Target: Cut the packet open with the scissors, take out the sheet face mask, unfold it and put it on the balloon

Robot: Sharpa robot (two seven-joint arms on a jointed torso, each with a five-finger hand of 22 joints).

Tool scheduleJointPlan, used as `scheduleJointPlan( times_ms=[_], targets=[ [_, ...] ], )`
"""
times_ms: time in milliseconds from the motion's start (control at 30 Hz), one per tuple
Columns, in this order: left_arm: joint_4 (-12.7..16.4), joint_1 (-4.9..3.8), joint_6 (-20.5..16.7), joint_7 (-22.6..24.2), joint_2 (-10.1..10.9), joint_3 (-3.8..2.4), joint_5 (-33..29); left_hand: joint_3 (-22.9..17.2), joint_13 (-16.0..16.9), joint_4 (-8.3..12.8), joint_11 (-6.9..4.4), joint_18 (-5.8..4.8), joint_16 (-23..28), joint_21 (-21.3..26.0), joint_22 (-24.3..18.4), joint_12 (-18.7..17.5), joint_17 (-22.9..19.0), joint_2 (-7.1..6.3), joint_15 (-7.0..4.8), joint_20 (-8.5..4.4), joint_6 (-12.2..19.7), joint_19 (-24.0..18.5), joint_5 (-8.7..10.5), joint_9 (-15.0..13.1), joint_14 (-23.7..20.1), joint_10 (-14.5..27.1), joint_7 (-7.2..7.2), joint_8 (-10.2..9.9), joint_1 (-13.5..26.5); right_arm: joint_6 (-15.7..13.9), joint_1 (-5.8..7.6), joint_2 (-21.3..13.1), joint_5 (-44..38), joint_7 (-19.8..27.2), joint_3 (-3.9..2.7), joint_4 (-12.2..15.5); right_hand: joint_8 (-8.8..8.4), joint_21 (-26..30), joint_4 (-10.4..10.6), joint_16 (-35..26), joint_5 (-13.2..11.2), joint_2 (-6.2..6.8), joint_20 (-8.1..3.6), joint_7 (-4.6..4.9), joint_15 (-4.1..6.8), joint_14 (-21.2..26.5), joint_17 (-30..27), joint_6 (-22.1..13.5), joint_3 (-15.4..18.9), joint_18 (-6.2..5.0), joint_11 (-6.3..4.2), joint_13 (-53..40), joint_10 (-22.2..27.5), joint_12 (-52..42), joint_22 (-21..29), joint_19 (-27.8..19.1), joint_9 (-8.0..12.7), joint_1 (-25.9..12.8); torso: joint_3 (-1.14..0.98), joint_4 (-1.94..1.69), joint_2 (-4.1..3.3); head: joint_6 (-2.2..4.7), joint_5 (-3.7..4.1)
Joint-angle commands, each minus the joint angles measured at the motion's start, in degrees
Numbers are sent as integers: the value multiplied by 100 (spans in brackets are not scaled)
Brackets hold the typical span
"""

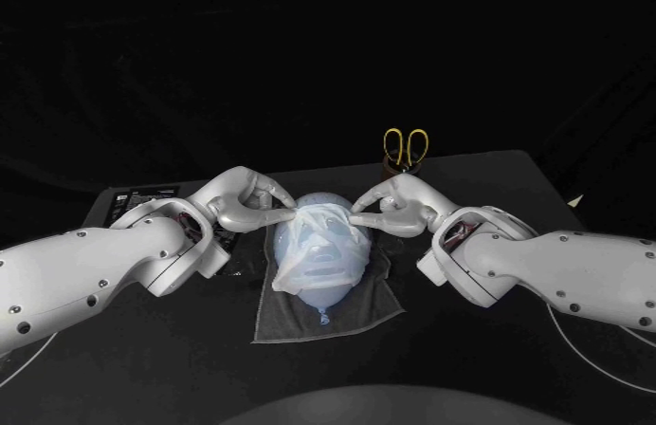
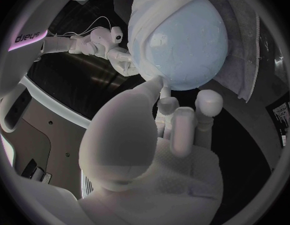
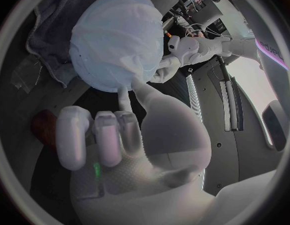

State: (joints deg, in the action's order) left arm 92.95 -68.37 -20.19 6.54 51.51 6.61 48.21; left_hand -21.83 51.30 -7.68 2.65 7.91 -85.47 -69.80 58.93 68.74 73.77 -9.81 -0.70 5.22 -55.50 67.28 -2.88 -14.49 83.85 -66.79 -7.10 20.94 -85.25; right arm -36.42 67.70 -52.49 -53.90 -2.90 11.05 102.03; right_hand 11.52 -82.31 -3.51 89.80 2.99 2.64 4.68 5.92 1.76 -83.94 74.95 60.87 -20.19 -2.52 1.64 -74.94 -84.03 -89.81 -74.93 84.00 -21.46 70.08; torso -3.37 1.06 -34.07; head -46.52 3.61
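Note:
A pale blue balloon [image 1: 322, 266] lies on a grey towel [image 1: 358, 313] in the middle of the table. The white sheet mask [image 1: 325, 218] is draped over its upper part, with the eye and mouth holes showing. My left hand [image 1: 250, 204] pinches the mask's edge on the balloon's left side, and my right hand [image 1: 392, 207] pinches the edge on the right side. In the left wrist view the left hand [image 2: 172, 117] reaches the balloon [image 2: 185, 45] with the mask [image 2: 151, 15] wrapped over it. In the right wrist view the right hand [image 3: 114, 130] touches the masked balloon [image 3: 117, 45].
Yellow-handled scissors [image 1: 405, 146] stand upright in a holder at the back of the table, behind my right hand. A black flat box [image 1: 136, 199] sits at the back left. A clear packet [image 3: 26, 77] lies beside the towel [image 3: 51, 25].

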Motion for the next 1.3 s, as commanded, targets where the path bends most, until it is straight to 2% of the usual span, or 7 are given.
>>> scheduleJointPlan(
  times_ms=[33,100,300,667,1067,1233,1300],
  targets=[
    [10,1,122,-35,-28,-3,81,-48,24,10,-1,-84,-40,-35,23,36,40,25,-15,-12,-61,44,9,4,101,-45,-3,37,-50,-17,-25,40,-195,-75,4,2,49,-23,-22,20,-22,-33,-59,-44,49,-606,1505,106,-63,78,-51,-1506,-597,-19,-1276,297,-20,101,2,-1,2,-8,8],
    [11,1,132,-32,-38,-3,108,-101,58,47,-25,-88,-54,-60,52,59,85,50,-34,-25,-154,53,9,-3,117,-67,26,90,-80,-45,-38,65,-234,-97,4,-5,117,-33,-84,20,-22,-73,-102,-112,100,-606,1505,226,-113,80,-111,-1506,-597,-19,-1279,301,-44,199,3,-3,0,-13,13],
    [16,3,124,-1,-62,-3,183,-191,170,111,-69,-103,-87,-128,141,129,192,97,-71,-51,-314,97,9,-18,156,-150,77,191,-114,-131,-72,108,-396,-130,3,-6,238,-59,-261,20,-21,-114,-186,-214,186,-606,1505,367,-218,87,-204,-1506,-597,-19,-1287,313,-104,391,4,-5,-1,-34,25],
    [16,6,-18,167,-88,-4,302,-395,701,217,-186,-140,-157,-286,346,432,428,160,-175,-122,-617,212,7,-71,243,-518,200,436,-51,-461,-106,118,-582,75,2,57,418,-134,-485,20,-21,-97,-209,-194,176,-606,1505,468,-432,106,-193,-1506,-597,-19,-1311,345,-219,429,1,-3,0,-64,37],
    [88,11,-296,593,-36,-8,160,-901,1024,353,-204,-170,-172,-425,515,611,471,85,-200,-175,-525,288,7,-208,271,-740,211,670,192,-738,-117,-25,-430,281,1,120,524,-131,-541,20,-21,-109,-213,-207,184,-606,1505,425,-640,105,-203,-1506,-597,-19,-1310,345,-347,288,4,1,6,-52,9],
    [144,12,-416,768,-4,-48,24,-1109,1054,419,-198,-173,-167,-454,546,629,452,55,-196,-177,-439,291,8,-302,268,-749,204,783,321,-792,-118,-85,-262,408,0,138,528,-75,-537,20,-22,-91,-217,-202,191,-606,1505,321,-696,92,-203,-1506,-597,-19,-1292,322,-393,198,3,1,4,-40,5],
    [169,12,-459,828,11,-82,-44,-1156,1064,436,-194,-174,-166,-459,552,635,447,54,-194,-177,-416,292,7,-325,267,-752,199,809,346,-793,-118,-109,-195,475,0,149,397,-25,-510,20,-26,-63,-211,-121,167,-606,1505,54,-675,82,-145,-1506,-597,-19,-1277,300,-371,106,5,1,1,-27,8]
  ],
)
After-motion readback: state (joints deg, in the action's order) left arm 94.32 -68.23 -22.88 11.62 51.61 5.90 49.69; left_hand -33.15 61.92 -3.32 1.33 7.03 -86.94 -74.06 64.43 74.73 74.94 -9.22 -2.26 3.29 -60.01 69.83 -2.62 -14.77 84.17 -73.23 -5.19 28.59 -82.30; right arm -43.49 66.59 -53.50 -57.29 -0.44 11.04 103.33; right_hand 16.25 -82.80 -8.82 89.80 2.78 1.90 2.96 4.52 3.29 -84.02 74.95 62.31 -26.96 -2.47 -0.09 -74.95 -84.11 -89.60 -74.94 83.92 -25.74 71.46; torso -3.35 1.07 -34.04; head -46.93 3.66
